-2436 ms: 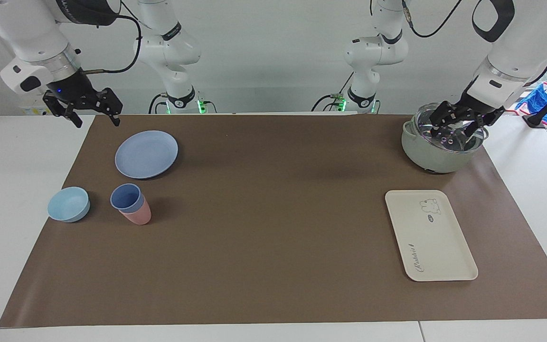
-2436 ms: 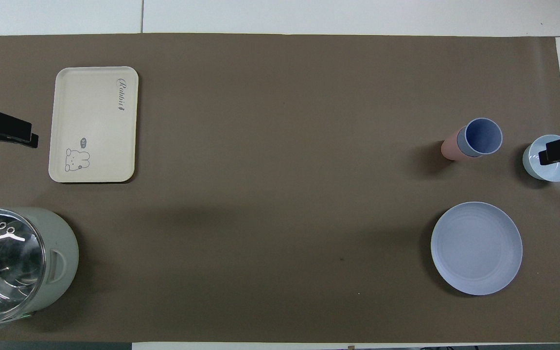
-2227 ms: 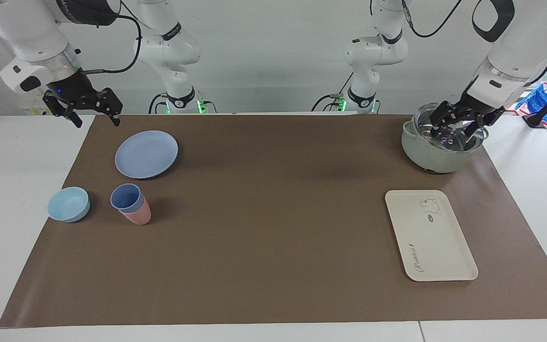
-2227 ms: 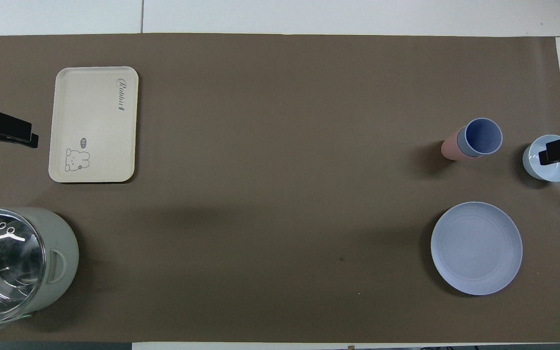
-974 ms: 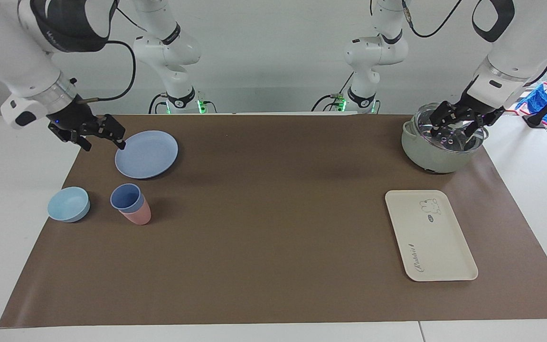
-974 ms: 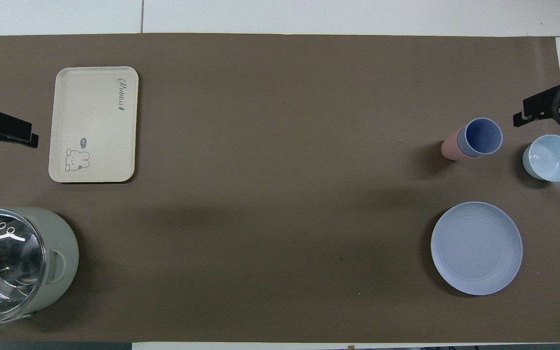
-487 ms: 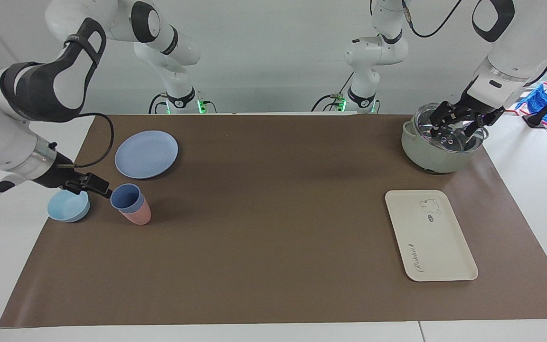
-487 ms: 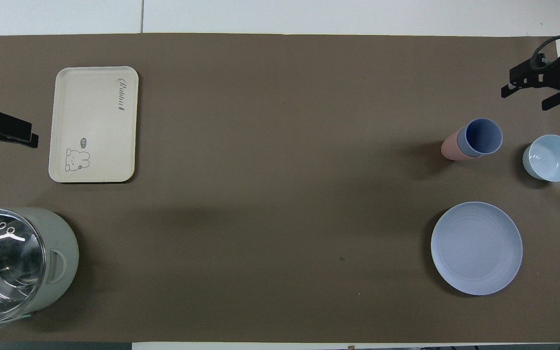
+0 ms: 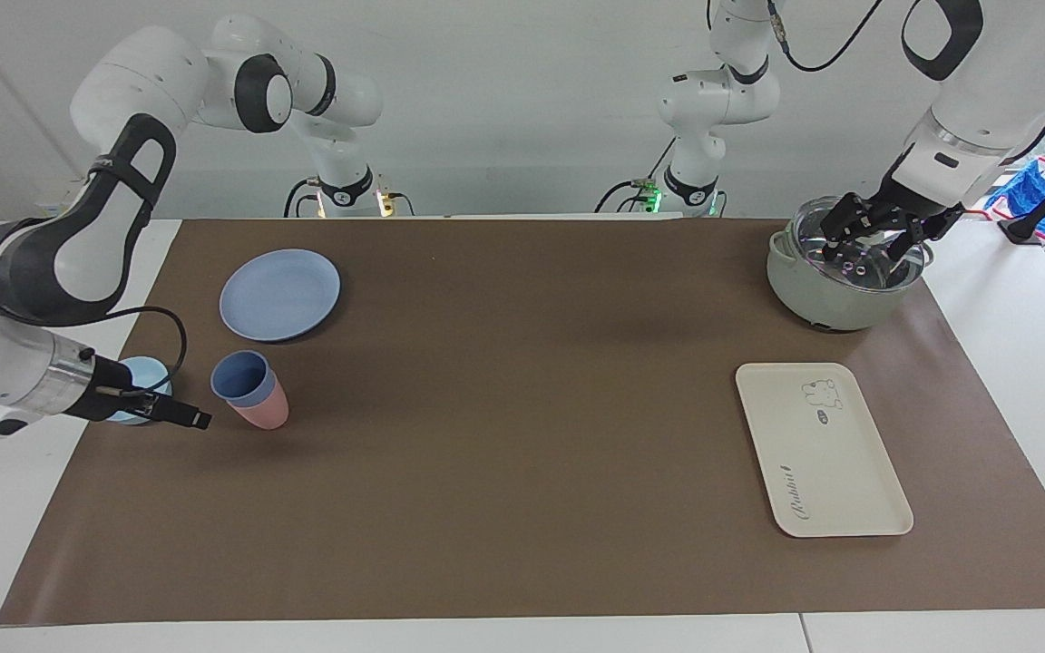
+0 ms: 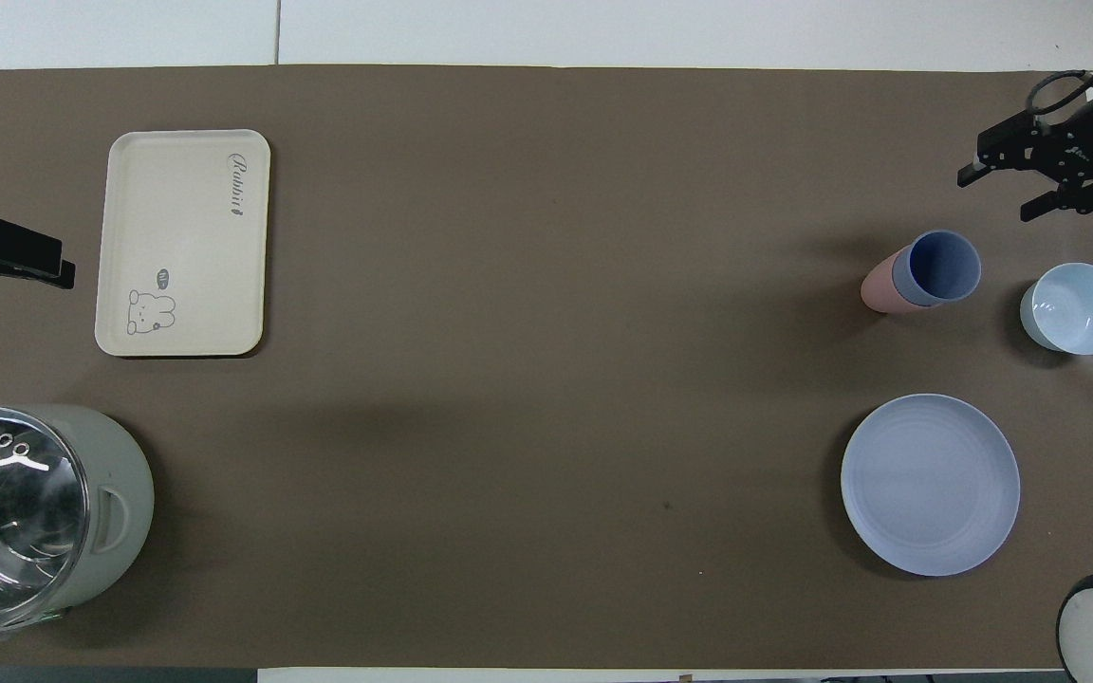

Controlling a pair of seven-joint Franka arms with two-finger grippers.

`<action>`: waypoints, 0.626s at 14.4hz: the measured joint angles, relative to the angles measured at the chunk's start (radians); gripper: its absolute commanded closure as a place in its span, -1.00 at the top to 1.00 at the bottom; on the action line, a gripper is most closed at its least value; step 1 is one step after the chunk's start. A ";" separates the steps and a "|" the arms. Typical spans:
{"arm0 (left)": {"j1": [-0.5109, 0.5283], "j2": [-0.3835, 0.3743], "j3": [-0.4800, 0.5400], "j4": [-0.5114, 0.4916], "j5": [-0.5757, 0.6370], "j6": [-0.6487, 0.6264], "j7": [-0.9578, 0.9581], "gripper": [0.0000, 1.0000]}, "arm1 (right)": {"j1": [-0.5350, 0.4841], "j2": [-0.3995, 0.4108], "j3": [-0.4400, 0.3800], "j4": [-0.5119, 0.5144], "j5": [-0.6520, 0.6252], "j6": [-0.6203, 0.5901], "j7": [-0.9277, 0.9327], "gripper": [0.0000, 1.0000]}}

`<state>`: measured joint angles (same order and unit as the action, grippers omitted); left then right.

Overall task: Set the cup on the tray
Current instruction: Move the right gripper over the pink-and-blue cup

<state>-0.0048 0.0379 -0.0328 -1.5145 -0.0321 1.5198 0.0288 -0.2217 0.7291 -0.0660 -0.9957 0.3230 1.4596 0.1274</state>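
Read the brown mat [image 9: 522, 408] [image 10: 546, 379] as a clock face seen from above, twelve farthest from the robots.

Your periwinkle-blue cup [image 9: 241, 376] [image 10: 940, 267] stands at about two o'clock, nested in a pink cup [image 9: 267, 413] [image 10: 877, 289] of the same shape. The cream-white tray [image 9: 826, 453] [image 10: 181, 190], with its bear drawing and "Rabbit" lettering, lies bare at ten o'clock, well apart from the cup.

Your right gripper [image 9: 191, 420] [image 10: 1007, 190] hangs low over the mat just beside the nested cups, toward the right arm's end of the table. Its fingers are spread and hold nothing, and it touches neither cup. In the facing view its wrist covers part of the light blue bowl [image 9: 149, 370] [image 10: 1073, 308], which sits at three o'clock.

A round blue plate [image 9: 279, 295] [image 10: 931, 484] rests at four o'clock.

Your left arm waits. The left gripper [image 9: 876, 240] [image 10: 6, 256] is high up at nine o'clock, clear of the glass lid [image 9: 849, 270] [image 10: 15, 512] of the pale green pot [image 9: 826, 295] [image 10: 120, 503] at eight o'clock, fingers apart and empty.
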 measured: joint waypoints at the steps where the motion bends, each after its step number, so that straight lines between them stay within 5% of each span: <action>1: 0.000 0.000 0.000 0.000 0.000 0.000 0.000 1.00 | -0.008 0.006 0.000 -0.003 0.010 0.000 0.036 1.00; 9: 0.000 0.000 0.000 0.000 0.000 0.000 0.000 1.00 | -0.031 0.018 0.000 -0.179 0.066 0.054 0.213 1.00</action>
<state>-0.0048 0.0379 -0.0328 -1.5145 -0.0321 1.5198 0.0288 -0.2524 0.7466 -0.0659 -1.1744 0.3886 1.5140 0.3400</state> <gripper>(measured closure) 0.000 0.000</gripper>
